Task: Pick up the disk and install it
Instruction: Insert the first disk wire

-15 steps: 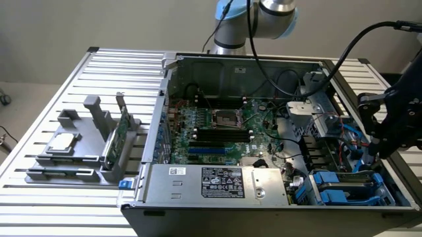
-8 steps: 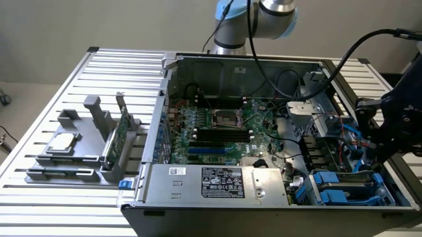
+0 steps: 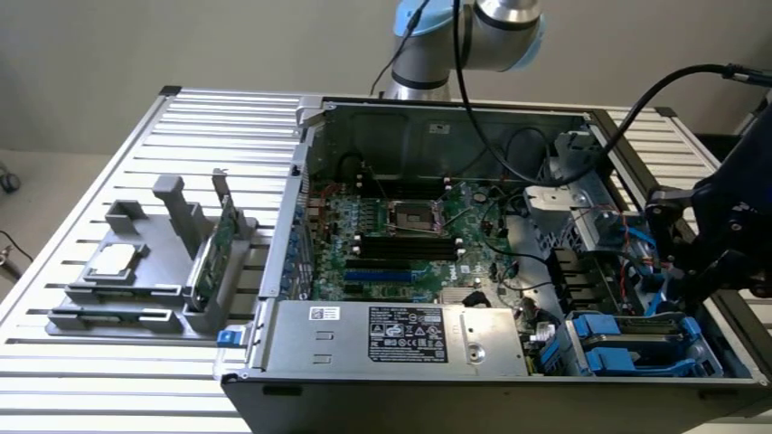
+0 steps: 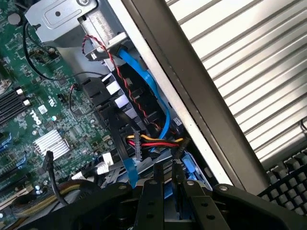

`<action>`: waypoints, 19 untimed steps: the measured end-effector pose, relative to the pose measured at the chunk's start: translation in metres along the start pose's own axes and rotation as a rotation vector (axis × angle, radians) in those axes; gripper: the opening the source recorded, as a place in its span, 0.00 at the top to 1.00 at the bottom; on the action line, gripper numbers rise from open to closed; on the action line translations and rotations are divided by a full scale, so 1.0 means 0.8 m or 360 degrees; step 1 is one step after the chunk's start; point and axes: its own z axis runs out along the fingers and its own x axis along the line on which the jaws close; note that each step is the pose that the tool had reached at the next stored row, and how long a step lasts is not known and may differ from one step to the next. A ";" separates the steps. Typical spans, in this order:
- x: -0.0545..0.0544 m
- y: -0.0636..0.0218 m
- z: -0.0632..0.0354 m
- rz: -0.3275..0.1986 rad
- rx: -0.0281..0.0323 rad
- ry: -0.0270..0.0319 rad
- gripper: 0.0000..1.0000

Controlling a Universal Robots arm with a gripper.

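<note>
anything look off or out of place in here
Nothing stands out. The case lies open, the card stands upright in its holder, and the disk lies in the corner bay beneath the claw.

The case wall (image 4: 192,98) hems the hand (image 3: 690,291) on the exterior view's right; a blue cable (image 4: 144,79) and power wires (image 4: 158,141) crowd the other side. Space above the motherboard (image 3: 410,226) is open.
</note>
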 end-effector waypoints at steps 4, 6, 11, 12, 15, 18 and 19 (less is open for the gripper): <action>0.000 -0.001 0.004 0.0061 0.00034 -0.00022 0.78; -0.001 -0.001 0.005 0.0087 0.00044 -0.00028 0.78; -0.005 0.000 0.006 0.0107 0.00003 0.00002 0.78; -0.007 0.001 0.006 0.0108 -0.00005 0.00007 0.78; -0.012 0.003 0.007 0.0111 -0.00018 0.00016 0.78; -0.018 0.004 0.007 0.0112 -0.00026 0.00038 0.78; -0.020 0.003 0.007 0.0112 -0.00024 0.00069 0.78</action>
